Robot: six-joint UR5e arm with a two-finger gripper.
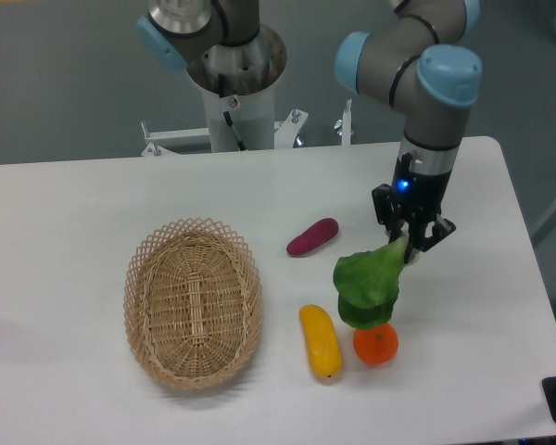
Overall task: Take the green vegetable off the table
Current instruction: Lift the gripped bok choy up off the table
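Bare table (65, 222) is seen left of and behind the wicker basket (193, 301). Beneath the hanging green vegetable (366, 287) the way is blocked by the orange (376, 344), with the yellow piece (320, 341) beside it (the purple piece (312, 236) lies farther back).

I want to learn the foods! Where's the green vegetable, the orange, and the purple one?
green vegetable (366, 287), fixed camera view, middle of its dark leaf.
orange (377, 345), fixed camera view, its front below the leaf.
purple one (312, 236), fixed camera view, its middle.
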